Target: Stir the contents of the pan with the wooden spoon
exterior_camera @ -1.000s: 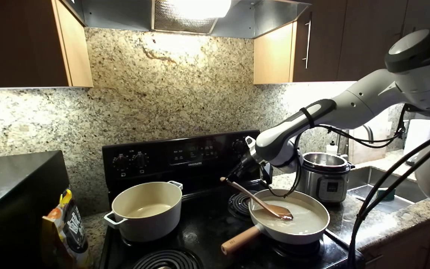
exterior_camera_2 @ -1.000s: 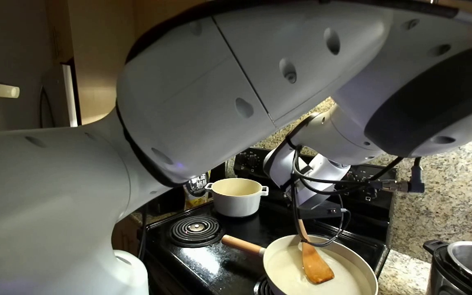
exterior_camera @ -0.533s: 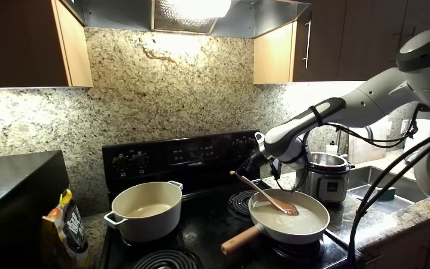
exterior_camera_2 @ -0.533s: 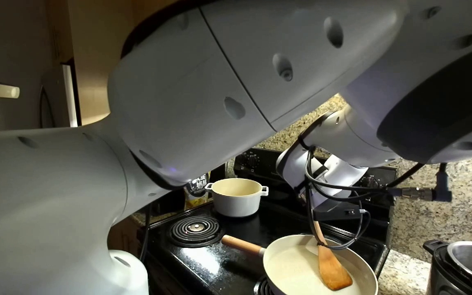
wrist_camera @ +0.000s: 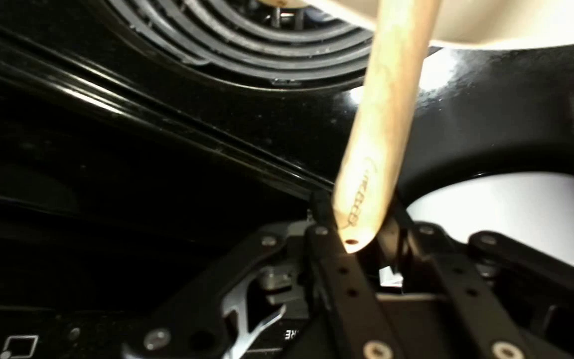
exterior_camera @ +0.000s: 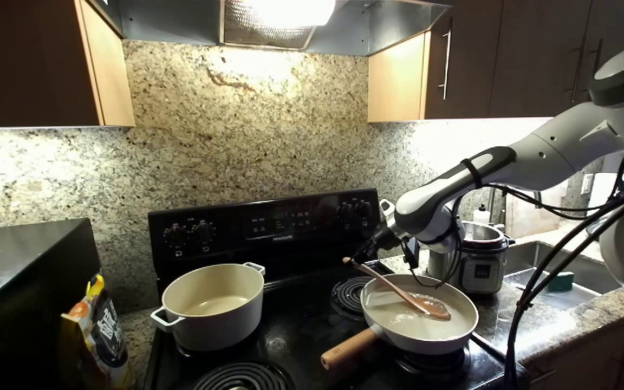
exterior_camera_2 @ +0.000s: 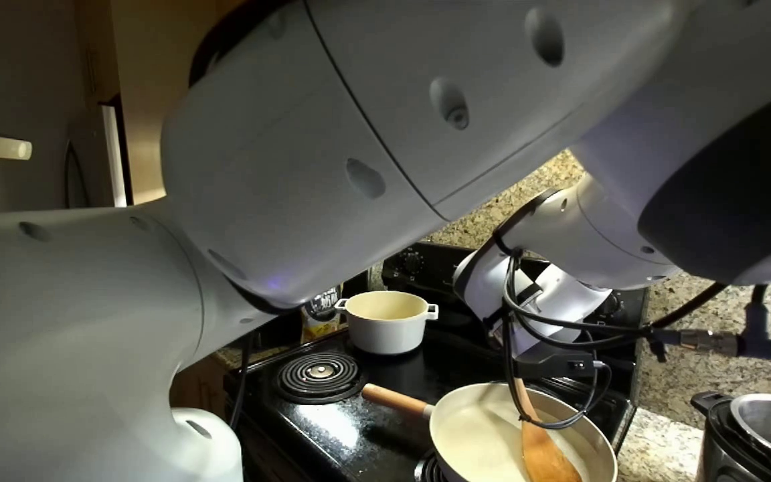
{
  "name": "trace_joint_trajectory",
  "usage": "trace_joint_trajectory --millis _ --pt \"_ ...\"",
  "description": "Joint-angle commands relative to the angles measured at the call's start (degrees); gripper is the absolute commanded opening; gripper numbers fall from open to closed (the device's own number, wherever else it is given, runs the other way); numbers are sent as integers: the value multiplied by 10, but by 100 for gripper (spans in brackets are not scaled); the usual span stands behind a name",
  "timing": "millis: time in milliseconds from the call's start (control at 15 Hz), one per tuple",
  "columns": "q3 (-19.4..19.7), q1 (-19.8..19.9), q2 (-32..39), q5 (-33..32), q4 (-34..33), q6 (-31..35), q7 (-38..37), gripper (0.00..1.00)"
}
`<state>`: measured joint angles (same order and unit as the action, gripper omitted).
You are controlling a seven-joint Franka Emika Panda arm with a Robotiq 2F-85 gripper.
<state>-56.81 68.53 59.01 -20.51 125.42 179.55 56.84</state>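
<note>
Claw (wrist_camera: 360, 213): wooden spoon (wrist_camera: 391, 107) gripped at handle end, long axis slanted down into pan (exterior_camera: 427, 347), far end in contents (exterior_camera: 412, 326).

The lamp (exterior_camera: 287, 12) glares white between dim cupboards (exterior_camera: 19, 59), the stove (exterior_camera_2: 392, 432) shines in patches, and the wrist view bleaches the spoon (wrist_camera: 384, 114).
</note>
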Motion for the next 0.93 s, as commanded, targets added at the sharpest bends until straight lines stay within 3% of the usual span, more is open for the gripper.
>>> trace_joint_trajectory --millis 0,467,867 --pt "0 -10 -12 -6 28 -1 -9 10" --pt "11 -96 -33 5 -1 -42 -14 10" --pt "8 -86 -21 8 -33 -55 7 10"
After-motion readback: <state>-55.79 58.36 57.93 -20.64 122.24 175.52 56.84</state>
